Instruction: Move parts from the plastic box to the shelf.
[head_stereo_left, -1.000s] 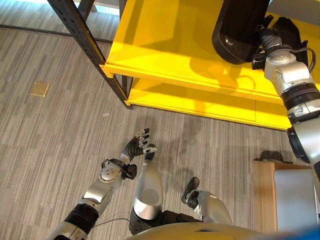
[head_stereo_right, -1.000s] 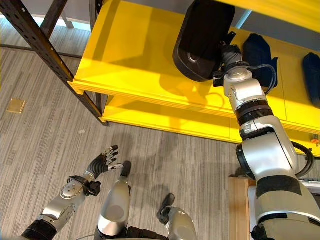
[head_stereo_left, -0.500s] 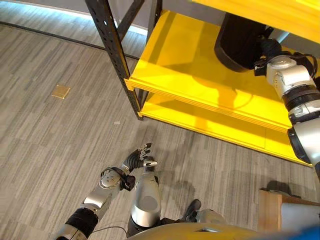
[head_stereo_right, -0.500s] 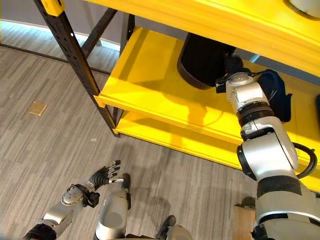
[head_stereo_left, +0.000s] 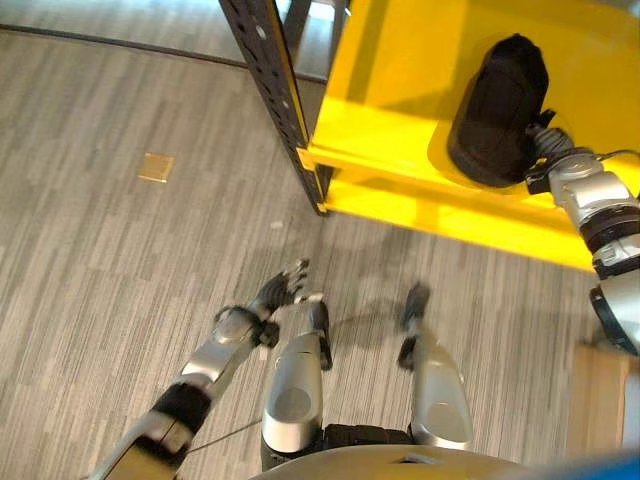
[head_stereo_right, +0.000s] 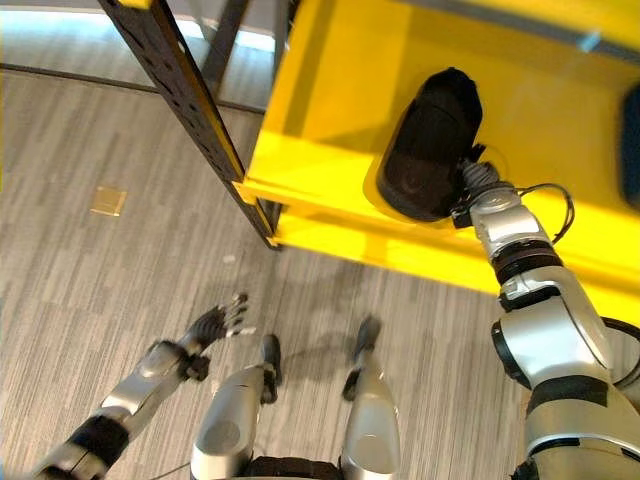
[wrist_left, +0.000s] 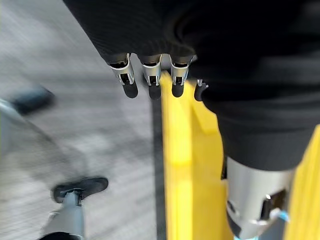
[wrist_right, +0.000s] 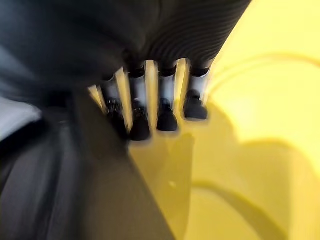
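Grey plank floor below yellow shelf (head_stereo_left: 400, 60); black moulded part (head_stereo_right: 432, 145) near front edge, right hand (head_stereo_right: 478, 187) fingers at it, grip unclear; likely rigid, bulky; left hand (head_stereo_left: 283, 290) relaxed, empty.

Looks like a warehouse or workshop: yellow shelf (head_stereo_left: 400, 90) on a perforated black steel upright (head_stereo_left: 275, 95), grey striped floor (head_stereo_left: 110, 250) beside it.

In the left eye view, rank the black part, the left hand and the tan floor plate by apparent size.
1. Black part on the yellow shelf
2. Left hand
3. Tan floor plate

The hand sits nearer the camera than the plate; the size order of those two is unsure.
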